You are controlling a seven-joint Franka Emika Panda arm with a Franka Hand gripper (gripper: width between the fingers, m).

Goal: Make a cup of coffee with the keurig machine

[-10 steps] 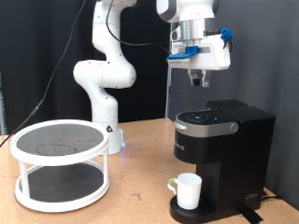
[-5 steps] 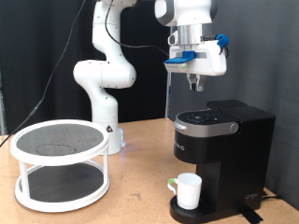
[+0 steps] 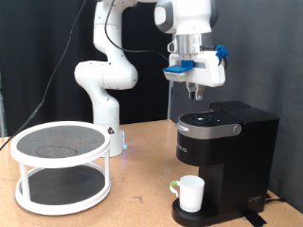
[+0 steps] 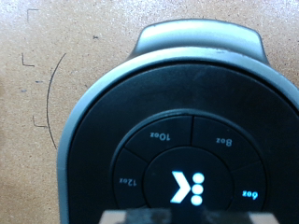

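The gripper (image 3: 195, 93) is hanging in the air straight above the lid of the keurig machine (image 3: 222, 156), well apart from it, with its fingers pointing down; they are looking close together and holding nothing. The machine is standing on the right side of the table (image 3: 142, 203), and the cup (image 3: 191, 193) is sitting on its drip base under the spout. In the wrist view the round button panel (image 4: 182, 163) is lying directly below the fingers, with the 8oz, 10oz and 12oz buttons around the lit centre mark.
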